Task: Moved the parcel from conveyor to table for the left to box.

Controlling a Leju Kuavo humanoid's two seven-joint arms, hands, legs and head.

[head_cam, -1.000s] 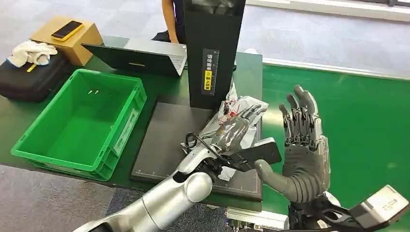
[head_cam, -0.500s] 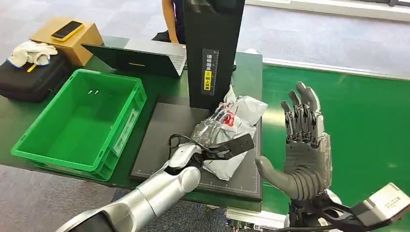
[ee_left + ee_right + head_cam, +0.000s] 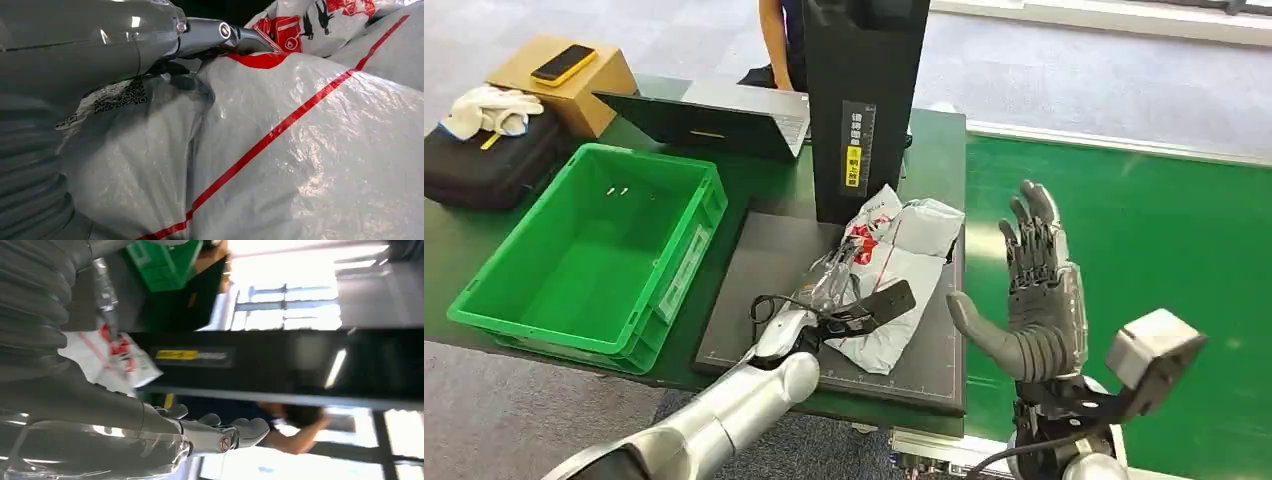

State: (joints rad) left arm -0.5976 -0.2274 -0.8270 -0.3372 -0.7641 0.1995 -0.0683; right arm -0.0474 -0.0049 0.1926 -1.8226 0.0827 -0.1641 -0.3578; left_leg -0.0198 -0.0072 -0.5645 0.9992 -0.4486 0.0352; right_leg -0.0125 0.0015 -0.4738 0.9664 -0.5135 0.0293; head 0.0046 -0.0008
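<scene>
Parcel [image 3: 892,275] is lying on the dark mat [image 3: 754,300], left hand [image 3: 829,290] gripping its near edge; right hand [image 3: 1036,300] is hovering spread beside. Next: carrying it into the crate [image 3: 484,300].

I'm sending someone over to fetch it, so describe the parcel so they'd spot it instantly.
On the green table, find the tall black column; a dark mat lies before it. The parcel is the crinkled grey plastic mailer with red stripes there, under the robot's left hand.
</scene>
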